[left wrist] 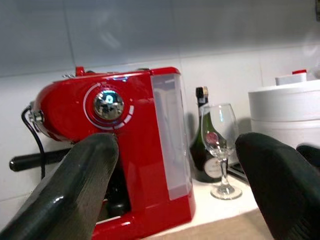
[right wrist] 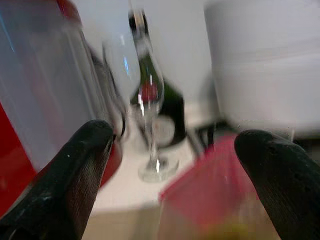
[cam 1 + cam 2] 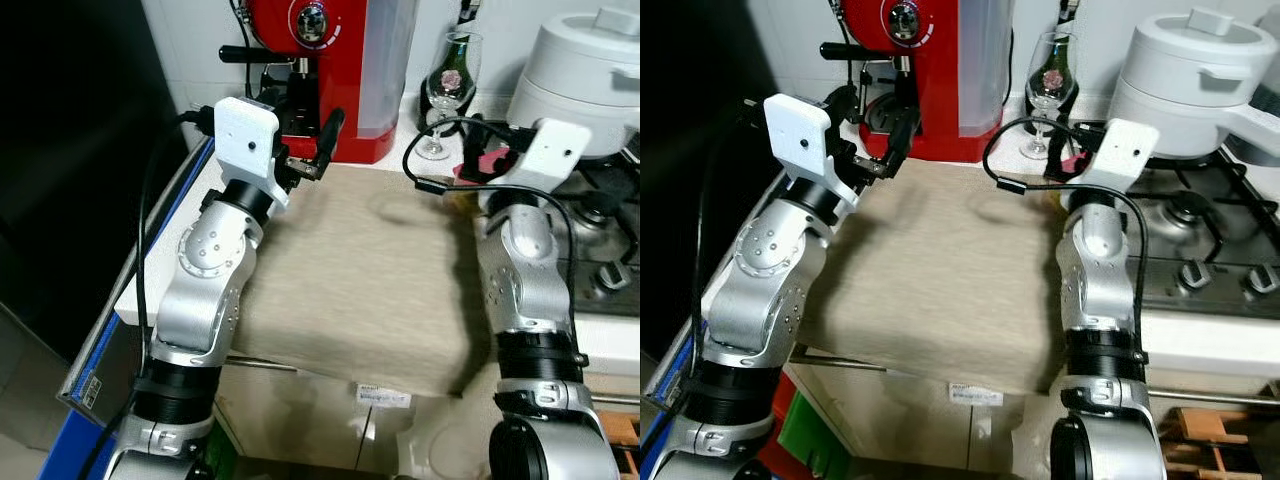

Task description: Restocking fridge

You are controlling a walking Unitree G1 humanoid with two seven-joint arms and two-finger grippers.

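Note:
A clear container with a pink lid (image 2: 212, 197) stands on the counter close before my right gripper (image 2: 177, 137), blurred in the right wrist view. The gripper is open, its fingers spread wider than the container and holding nothing. From the head the pink lid (image 3: 487, 163) peeks out beside the right wrist, at the cloth's far right corner. My left gripper (image 1: 177, 145) is open and empty, raised over the cloth's far left corner just in front of the red coffee machine (image 3: 320, 60).
A beige cloth (image 3: 360, 270) covers the counter between my arms. Behind it stand a wine glass (image 3: 450, 85) and a green bottle (image 1: 202, 135). A white cooker (image 3: 580, 80) sits on the gas hob (image 3: 610, 230) at right. A tall dark surface (image 3: 70, 150) rises at left.

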